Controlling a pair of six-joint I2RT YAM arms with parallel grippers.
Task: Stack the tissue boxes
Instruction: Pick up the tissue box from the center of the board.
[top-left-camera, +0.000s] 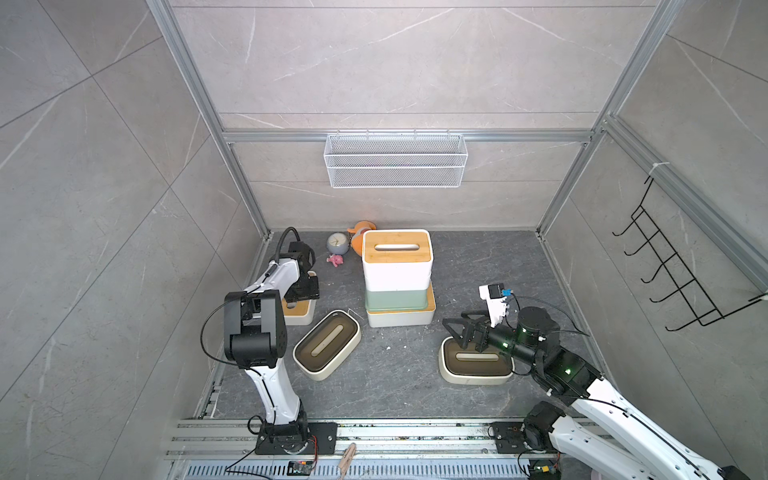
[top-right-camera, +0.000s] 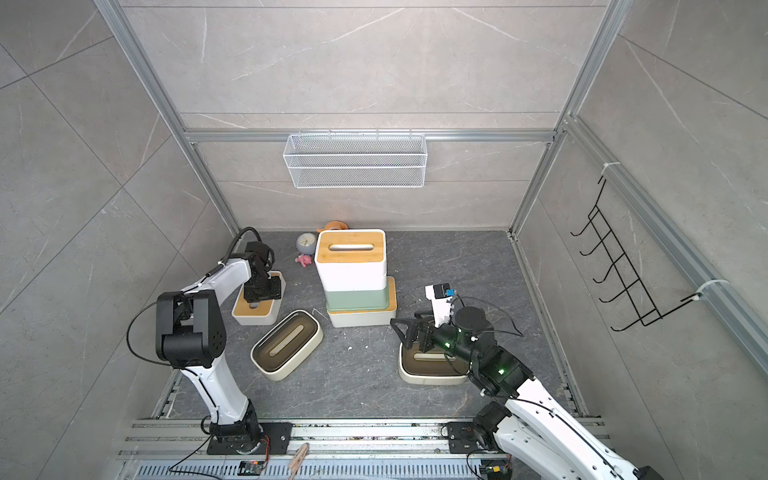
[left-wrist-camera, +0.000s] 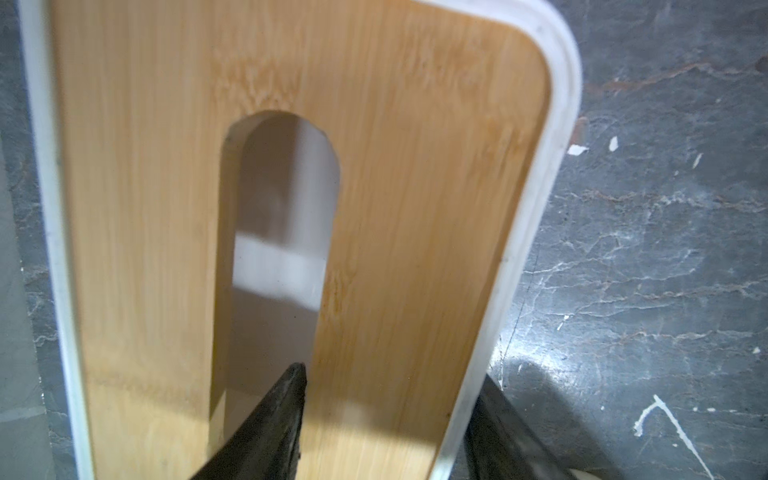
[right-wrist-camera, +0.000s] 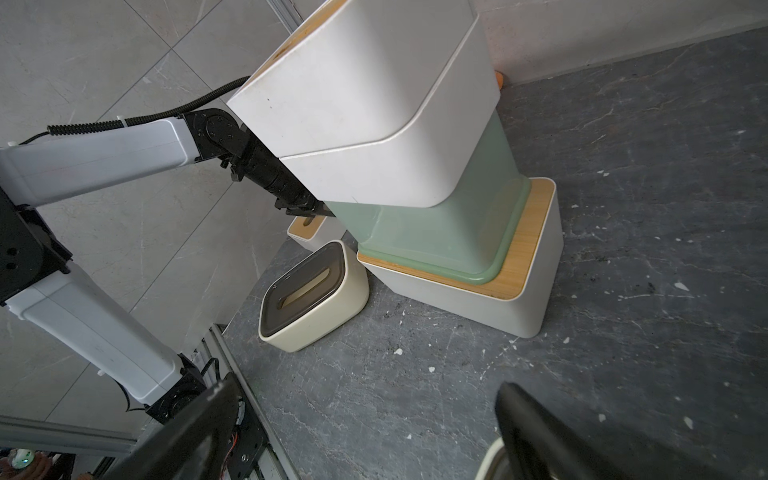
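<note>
Dark floor (top-left-camera: 395, 374): left tool (left-wrist-camera: 390, 378) straddles bamboo box (left-wrist-camera: 415, 208) rim, grip unclear; right tool (right-wrist-camera: 361, 390) agape.

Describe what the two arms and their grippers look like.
Both the left arm and right arm have white rounded links joined by black joint housings. Thin black cables run along each; the right arm shows green lights. The left gripper and right gripper have black tapered fingers.
</note>
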